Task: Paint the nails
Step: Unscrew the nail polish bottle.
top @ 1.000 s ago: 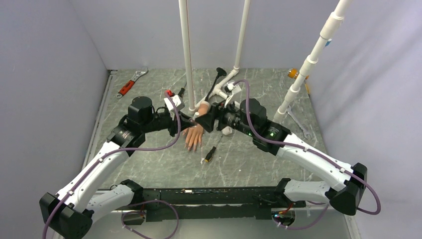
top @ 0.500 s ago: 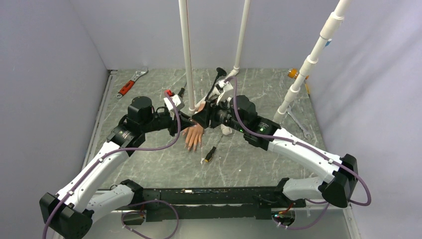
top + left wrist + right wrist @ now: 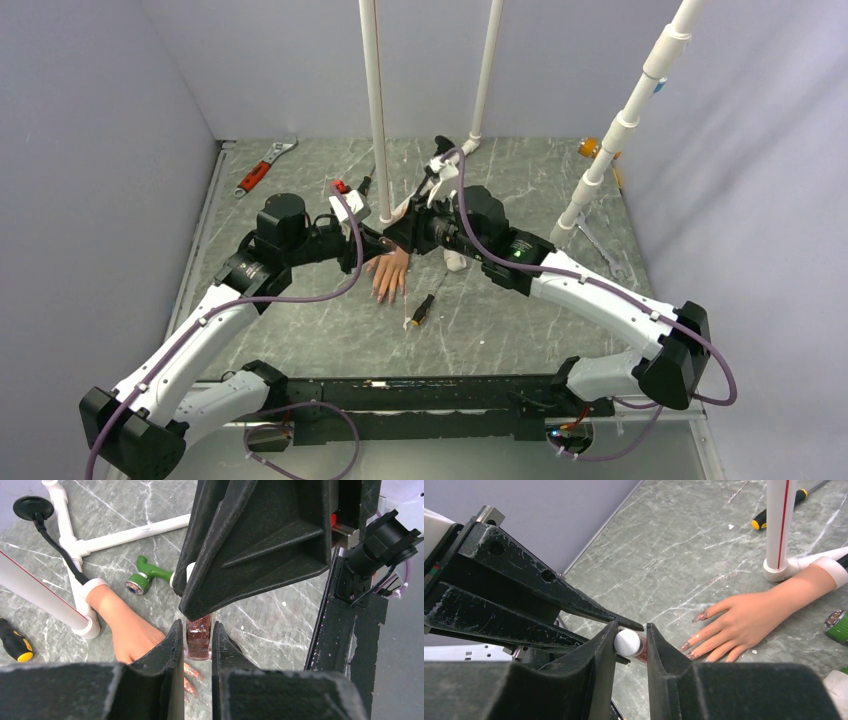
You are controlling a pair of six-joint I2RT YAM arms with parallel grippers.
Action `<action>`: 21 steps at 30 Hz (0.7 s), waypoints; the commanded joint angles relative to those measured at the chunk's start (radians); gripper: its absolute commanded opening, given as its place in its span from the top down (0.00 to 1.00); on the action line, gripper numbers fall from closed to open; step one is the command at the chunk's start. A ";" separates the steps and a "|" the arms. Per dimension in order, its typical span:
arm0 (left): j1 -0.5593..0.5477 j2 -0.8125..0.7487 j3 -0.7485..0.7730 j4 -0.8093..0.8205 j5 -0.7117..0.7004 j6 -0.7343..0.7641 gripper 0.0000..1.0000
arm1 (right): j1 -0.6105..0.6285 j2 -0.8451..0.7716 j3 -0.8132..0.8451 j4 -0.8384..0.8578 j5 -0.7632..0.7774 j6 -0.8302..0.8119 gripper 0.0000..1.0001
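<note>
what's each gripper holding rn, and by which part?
Left gripper clamps the nail polish bottle by its glass body. Right gripper straddles the white cap; whether it grips cannot be told.

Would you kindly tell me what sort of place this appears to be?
Probably a robotics lab test cell: plain grey walls enclose a grey marbled tabletop, white plastic pipe stands rise from it, and a red-handled metal wrench lies on it.
</note>
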 commanded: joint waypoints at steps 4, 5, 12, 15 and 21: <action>0.006 -0.001 0.015 0.052 0.022 -0.001 1.00 | 0.005 -0.010 0.033 -0.014 -0.020 -0.018 0.80; 0.007 -0.001 0.014 0.053 0.025 -0.003 1.00 | 0.005 -0.014 0.029 -0.014 -0.022 -0.022 0.83; 0.012 -0.005 0.018 0.047 0.166 0.012 1.00 | 0.005 -0.037 -0.020 0.013 -0.099 -0.070 0.97; 0.014 -0.004 0.034 0.017 0.238 0.034 1.00 | 0.005 -0.054 -0.041 0.016 -0.147 -0.092 1.00; 0.017 -0.010 0.032 0.019 0.394 0.065 1.00 | 0.005 -0.115 -0.111 0.074 -0.257 -0.145 1.00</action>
